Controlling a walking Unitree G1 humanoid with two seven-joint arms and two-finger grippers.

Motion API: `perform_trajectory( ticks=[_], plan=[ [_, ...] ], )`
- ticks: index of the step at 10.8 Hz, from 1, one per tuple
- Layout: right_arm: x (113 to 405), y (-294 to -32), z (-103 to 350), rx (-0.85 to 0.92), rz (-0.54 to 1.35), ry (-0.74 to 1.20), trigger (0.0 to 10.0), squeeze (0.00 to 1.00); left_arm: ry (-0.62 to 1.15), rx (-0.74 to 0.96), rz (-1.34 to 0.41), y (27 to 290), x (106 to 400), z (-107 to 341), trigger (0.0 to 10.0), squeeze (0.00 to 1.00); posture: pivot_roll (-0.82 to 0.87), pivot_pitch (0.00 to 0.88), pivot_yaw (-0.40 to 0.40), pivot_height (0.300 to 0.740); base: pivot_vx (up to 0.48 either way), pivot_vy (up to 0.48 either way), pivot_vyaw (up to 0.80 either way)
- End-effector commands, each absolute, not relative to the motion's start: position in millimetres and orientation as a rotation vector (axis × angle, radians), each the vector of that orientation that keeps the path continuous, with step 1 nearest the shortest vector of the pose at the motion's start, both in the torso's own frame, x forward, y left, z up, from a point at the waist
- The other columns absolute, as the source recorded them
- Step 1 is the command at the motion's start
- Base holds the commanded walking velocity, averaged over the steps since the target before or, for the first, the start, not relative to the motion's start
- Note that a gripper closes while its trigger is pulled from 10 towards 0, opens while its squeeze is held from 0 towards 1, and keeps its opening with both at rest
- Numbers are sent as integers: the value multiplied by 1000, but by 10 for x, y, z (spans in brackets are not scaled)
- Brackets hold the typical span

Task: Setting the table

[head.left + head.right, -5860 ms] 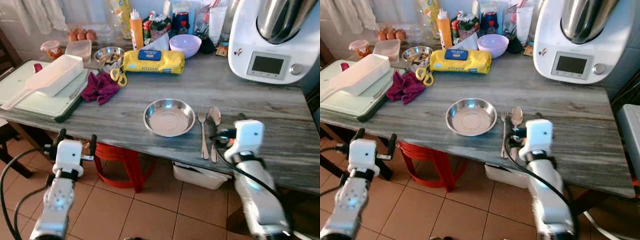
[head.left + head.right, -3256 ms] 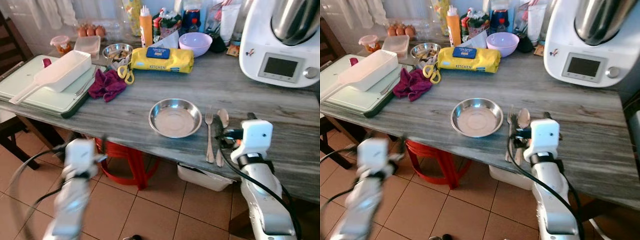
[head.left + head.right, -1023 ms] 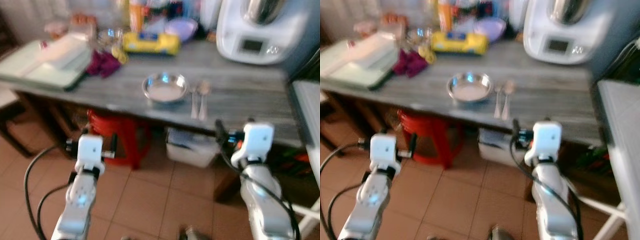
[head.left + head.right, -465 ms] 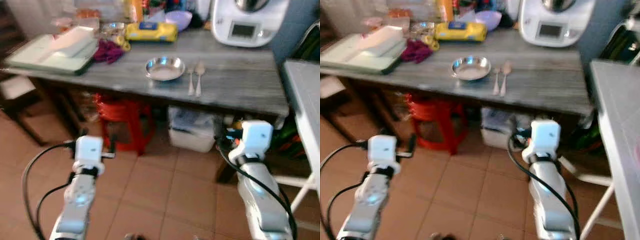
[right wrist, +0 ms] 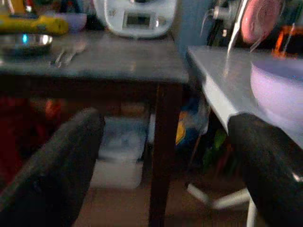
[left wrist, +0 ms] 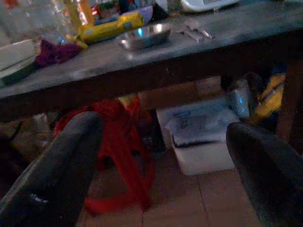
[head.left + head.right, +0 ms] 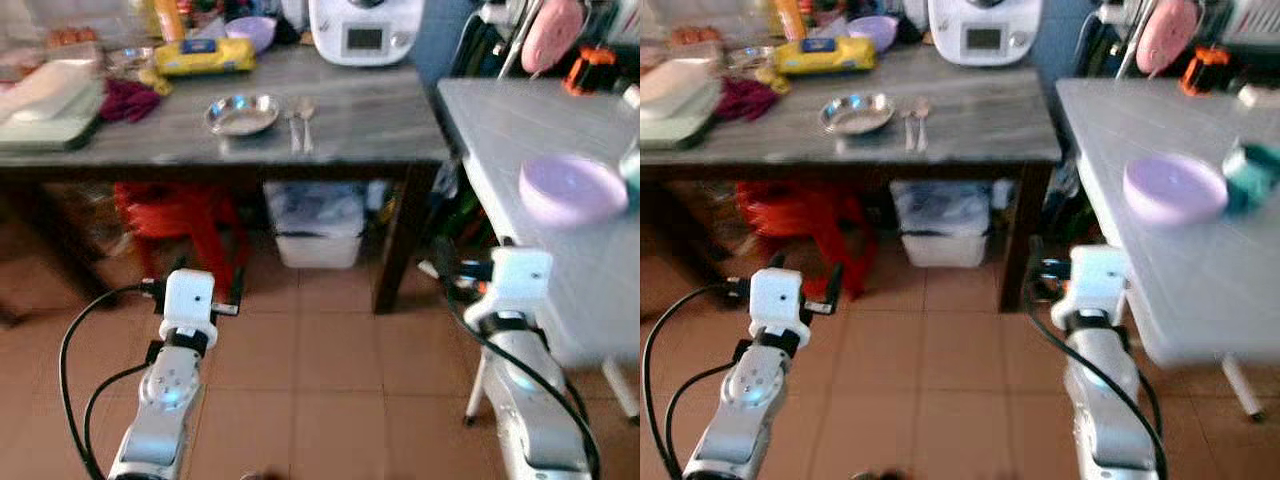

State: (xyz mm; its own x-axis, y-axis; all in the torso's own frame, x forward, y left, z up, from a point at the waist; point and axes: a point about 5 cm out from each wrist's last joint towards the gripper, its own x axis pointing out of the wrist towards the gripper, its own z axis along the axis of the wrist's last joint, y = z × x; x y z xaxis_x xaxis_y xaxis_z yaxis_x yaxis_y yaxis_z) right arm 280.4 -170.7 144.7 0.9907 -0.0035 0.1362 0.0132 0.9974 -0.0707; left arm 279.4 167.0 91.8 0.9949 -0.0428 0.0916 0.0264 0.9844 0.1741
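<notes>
We stand back from the table [image 7: 380,130], both arms at about table height over the floor tiles. Left gripper [image 6: 161,170] is spread wide and holds nothing; right gripper [image 5: 165,165] is spread too, also bare.

On the table sit the steel bowl [image 7: 241,113], with the fork [image 7: 294,125] and spoon [image 7: 306,118] just beside it on its right, side by side. On the white side table [image 7: 520,130] to our right lies a lilac bowl [image 7: 572,189], near the left edge.

Handling, as we judge it: the steel bowl is light, stiff and slick, so we would pinch its rim, one finger inside and one outside. Fork and spoon are thin, flat to the wood and slippery; best taken across the handle near the middle, perhaps slid to the table edge first. The lilac bowl looks like plastic, light and not fragile; take it by the rim too. Its material is a guess, since the frames are soft.
</notes>
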Motion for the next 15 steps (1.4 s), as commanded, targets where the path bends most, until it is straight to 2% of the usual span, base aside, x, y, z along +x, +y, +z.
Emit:
perform_trajectory(
  ticks=[1, 5, 7, 15],
  plan=[
    [2793, -1735, 1467, -78, -16, -141, 10000, 0, -117, 157, -59, 1620, 2796, 952, 10000, 0, -146, 129, 50, 740, 0, 0, 0],
    [2796, -1709, 1463, -79, -10, -141, 10000, 0, -144, 111, -95, 1449, 2820, 1010, 10000, 0, -142, 129, 52, 740, 0, 0, 0],
    [2799, -1706, 1462, -80, -10, -142, 10000, 0, -145, 107, -99, 1464, 2839, 1020, 10000, 0, -140, 130, 54, 740, 0, -244, 0],
    [2799, -1662, 1473, -78, 1, -146, 10000, 0, -135, 96, -112, 1453, 2830, 1014, 10000, 0, -129, 137, 60, 740, 0, -425, 0]
  ],
)
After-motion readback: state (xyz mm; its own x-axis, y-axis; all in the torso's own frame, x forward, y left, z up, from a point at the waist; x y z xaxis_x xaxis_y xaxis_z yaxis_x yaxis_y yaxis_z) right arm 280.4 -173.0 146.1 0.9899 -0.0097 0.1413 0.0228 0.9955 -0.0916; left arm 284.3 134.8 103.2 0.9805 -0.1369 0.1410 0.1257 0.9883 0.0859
